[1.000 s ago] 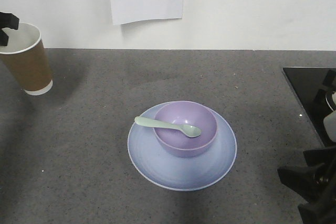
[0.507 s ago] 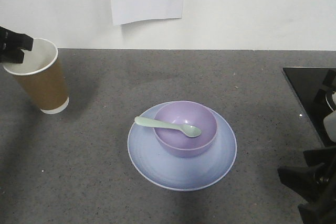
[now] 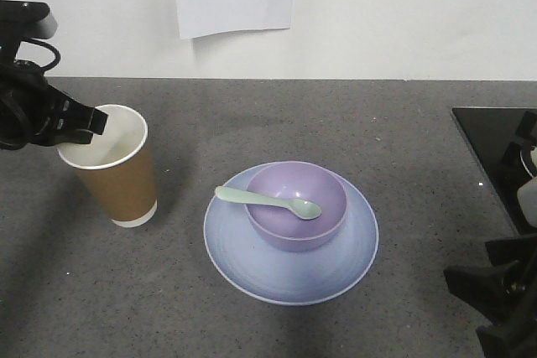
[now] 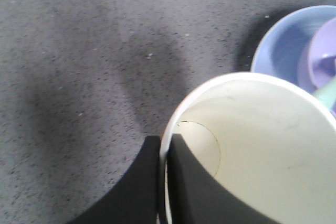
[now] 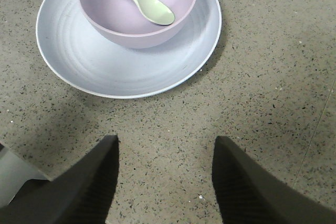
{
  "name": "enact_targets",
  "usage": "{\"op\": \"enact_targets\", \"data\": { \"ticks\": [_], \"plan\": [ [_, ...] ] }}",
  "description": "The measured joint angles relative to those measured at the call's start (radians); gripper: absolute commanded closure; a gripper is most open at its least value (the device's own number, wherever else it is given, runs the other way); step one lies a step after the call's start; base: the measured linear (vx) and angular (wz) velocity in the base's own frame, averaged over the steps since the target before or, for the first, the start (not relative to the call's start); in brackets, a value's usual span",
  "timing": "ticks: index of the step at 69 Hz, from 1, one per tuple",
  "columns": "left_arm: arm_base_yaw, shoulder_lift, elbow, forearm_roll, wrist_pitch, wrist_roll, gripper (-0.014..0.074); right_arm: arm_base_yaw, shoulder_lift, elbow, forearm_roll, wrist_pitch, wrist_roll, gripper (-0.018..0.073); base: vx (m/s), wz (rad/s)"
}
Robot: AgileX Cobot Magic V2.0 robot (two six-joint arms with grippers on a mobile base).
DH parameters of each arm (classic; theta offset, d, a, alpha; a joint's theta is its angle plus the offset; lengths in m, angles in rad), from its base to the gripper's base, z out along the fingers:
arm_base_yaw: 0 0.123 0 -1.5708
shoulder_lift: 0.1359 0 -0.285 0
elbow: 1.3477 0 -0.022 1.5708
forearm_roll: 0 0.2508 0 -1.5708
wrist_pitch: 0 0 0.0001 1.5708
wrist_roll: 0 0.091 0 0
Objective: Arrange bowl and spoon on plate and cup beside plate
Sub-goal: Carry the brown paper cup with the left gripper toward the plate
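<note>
Cup (image 3: 112,165) has come well in from the far left edge toward the plate (image 3: 252,266) vs the earlier frames, carried by the left gripper (image 3: 84,123), which pinches the cup's rim: one finger inside the wall, one outside, per the left wrist view. It now sits near the plate's left edge, a strip of bare countertop (image 3: 252,115) between them, not touching. Cup is tilted, top leaning toward the left arm; can't tell for sure whether its base is on the counter or just above it.

Meaning for the task: bowl (image 3: 295,204) already sits on the plate, spoon (image 3: 268,202) lies across the bowl w/ scoop inside and handle poking out over the left rim. So cup placement looks like the last step, nearly done. What's left, prob: set cup upright, let go, pull the arm back w/o tipping it. Rim pinch on a light paper cup = tip risk on release.

Unchanged vs earlier: plate, bowl, spoon in the same spots. Right gripper (image 5: 164,182) hangs low at the near right, fingers spread apart, nothing between them, plate just ahead of it.
</note>
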Motion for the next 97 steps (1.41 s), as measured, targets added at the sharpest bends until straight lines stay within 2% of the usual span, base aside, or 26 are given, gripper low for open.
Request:
{"op": "enact_targets", "data": {
  "ticks": [17, 97],
  "plan": [
    [-0.039, 0.0, 0.0, -0.007, 0.0, 0.0, 0.0605, 0.0, 0.0, 0.0, 0.0, 0.0, 0.0, 0.0169, 0.0, 0.0],
    [-0.039, 0.158, 0.0, -0.016, -0.034, 0.016, 0.0593, 0.0, 0.0, 0.0, 0.0, 0.0, 0.0, 0.0169, 0.0, 0.0]
  ]
}}
